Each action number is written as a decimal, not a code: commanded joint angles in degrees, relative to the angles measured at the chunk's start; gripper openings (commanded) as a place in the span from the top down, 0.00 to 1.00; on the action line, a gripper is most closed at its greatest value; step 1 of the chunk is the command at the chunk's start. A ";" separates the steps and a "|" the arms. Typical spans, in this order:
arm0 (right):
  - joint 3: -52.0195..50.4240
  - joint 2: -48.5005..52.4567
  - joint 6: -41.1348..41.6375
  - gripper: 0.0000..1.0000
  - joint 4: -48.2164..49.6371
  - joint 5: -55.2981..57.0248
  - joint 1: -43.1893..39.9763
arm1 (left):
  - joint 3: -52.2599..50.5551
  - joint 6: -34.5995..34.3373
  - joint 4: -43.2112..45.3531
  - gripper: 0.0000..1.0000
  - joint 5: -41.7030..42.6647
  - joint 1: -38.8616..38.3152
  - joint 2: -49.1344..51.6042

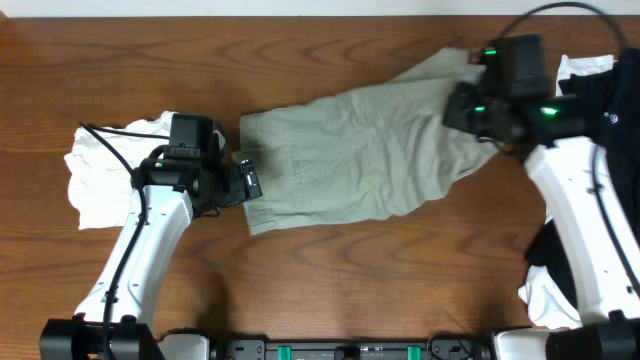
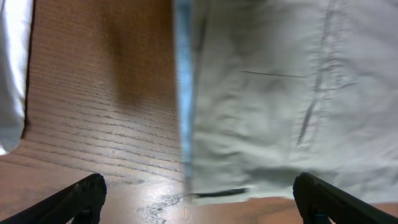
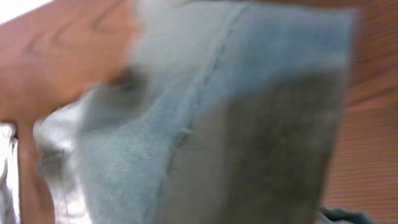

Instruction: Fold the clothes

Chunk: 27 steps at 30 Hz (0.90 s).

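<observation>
The clothes [image 1: 370,155], a pair of khaki shorts, lie spread across the middle of the table with the waistband to the left. My left gripper [image 1: 250,183] stands open at the waistband's near left corner. In the left wrist view the pale blue inner waistband edge [image 2: 184,93] runs between my spread fingertips [image 2: 93,186], and nothing is held. My right gripper [image 1: 468,108] is at the far right leg end, shut on the cloth, which bunches up toward it. In the right wrist view the shorts' fabric [image 3: 236,124] covers the middle of the frame and hides the fingers.
A white folded garment [image 1: 105,180] lies under and beside my left arm and shows as a white garment edge [image 2: 12,74] in the left wrist view. A black garment with white trim [image 1: 610,100] lies at the right edge, under my right arm.
</observation>
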 commanded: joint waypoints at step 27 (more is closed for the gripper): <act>3.69 16.72 8.37 0.99 15.15 0.79 24.13 | -0.02 -0.96 -0.20 0.02 -0.48 0.24 0.50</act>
